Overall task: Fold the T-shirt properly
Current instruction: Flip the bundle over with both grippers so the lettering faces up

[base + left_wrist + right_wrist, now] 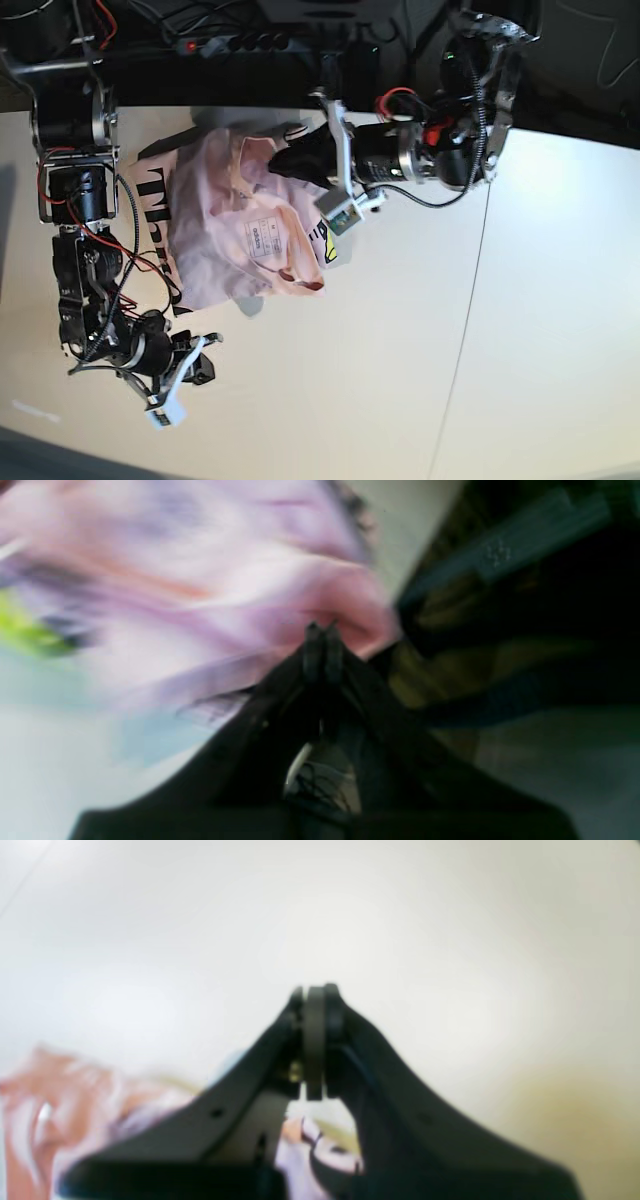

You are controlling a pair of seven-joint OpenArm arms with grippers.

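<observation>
Pale cream table [400,380] with a thin seam running down its right part, dark rack and cabling behind it along the top of the base view. The T-shirt [235,230] lies crumpled in a heap near the table's far edge, pink, with black lettering showing at its left border and a small white label facing up near the middle. I judge it light, soft and limp: it will sag and bunch wherever it is not supported, and it should slide readily on this smooth top. Best holds, I think, are hems or shoulder seams, pinched at two spread corners so the cloth hangs flat. My left gripper [322,630] is held high over the heap's far side; its wrist view, heavily blurred, shows the jaws pressed together with pink fabric right at the tips, so I read it as clenched on a fold of the shirt. My right gripper [315,990] sits well clear of the heap, in the air above bare table nearer me, forearm folded back; jaws closed on nothing, shirt only behind it at the wrist view's lower left.
</observation>
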